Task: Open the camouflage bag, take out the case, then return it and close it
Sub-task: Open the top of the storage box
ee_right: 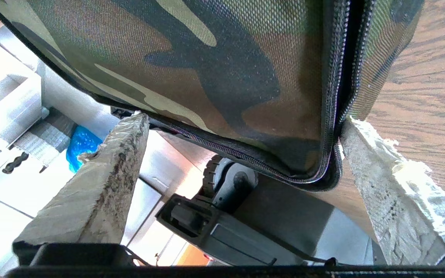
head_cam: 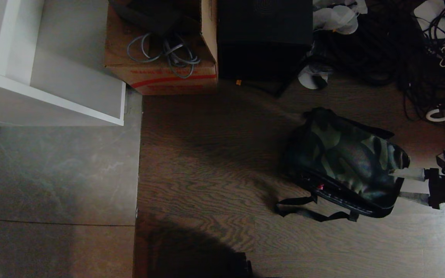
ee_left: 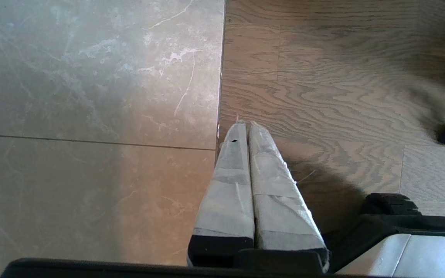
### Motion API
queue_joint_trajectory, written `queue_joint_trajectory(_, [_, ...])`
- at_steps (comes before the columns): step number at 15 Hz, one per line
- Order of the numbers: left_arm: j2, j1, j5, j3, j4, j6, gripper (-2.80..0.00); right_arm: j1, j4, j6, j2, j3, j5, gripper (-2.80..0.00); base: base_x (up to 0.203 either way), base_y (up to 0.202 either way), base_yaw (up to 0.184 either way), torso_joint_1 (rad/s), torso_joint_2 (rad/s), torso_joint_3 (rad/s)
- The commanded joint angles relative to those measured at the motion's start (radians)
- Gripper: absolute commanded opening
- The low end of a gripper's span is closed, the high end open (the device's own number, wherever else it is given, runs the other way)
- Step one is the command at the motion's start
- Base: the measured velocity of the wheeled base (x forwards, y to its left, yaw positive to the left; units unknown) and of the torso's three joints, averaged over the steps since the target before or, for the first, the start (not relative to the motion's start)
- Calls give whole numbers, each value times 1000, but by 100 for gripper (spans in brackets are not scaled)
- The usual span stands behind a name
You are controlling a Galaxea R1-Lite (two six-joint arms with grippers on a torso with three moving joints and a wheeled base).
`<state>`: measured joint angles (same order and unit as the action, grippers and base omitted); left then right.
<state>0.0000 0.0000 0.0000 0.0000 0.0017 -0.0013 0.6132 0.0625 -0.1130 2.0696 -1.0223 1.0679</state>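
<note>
Two taped fingers of the right gripper (head_cam: 398,184) stand spread wide at the near right corner of the camouflage bag (head_cam: 346,162), one finger over the camouflage top panel and one down beside the zipped edge; the wrist view shows the corner of the bag sitting between them, and neither finger seems to press the fabric, though the contact is hard to judge. Nothing is held. On the wooden floor (head_cam: 207,162) the bag lies at about 3 o'clock from the middle of the head view, its black strap (head_cam: 307,210) trailing toward 7 o'clock from the bag. Its zip (ee_right: 332,96) runs closed along the edge near the fingers. A cardboard box (head_cam: 160,73) with grey cables (head_cam: 164,50) sits at 11 o'clock, a plain black box (head_cam: 265,34) at 12 o'clock, a tangle of black cords (head_cam: 431,46) at 1 o'clock. The left gripper (ee_left: 245,127) hangs with its taped fingers pressed together, empty, over the seam between grey tile (ee_left: 91,116) and wood
</note>
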Motion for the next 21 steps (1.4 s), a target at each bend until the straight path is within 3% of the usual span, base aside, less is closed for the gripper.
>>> queue_joint_trajectory(1, [0,0,0,0,0,0,-280,0,-2,-7,-2,-9,4,0,0,0,0,0,0,0])
queue_joint_trajectory(11, [1,0,0,0,0,0,-280,15,-9,45,-15,13,-5,0,0,0,0,0,0,0])
queue_joint_trajectory(21, [0,0,0,0,0,0,-280,3,-34,9,2,40,3,0,0,0,0,0,0,0])
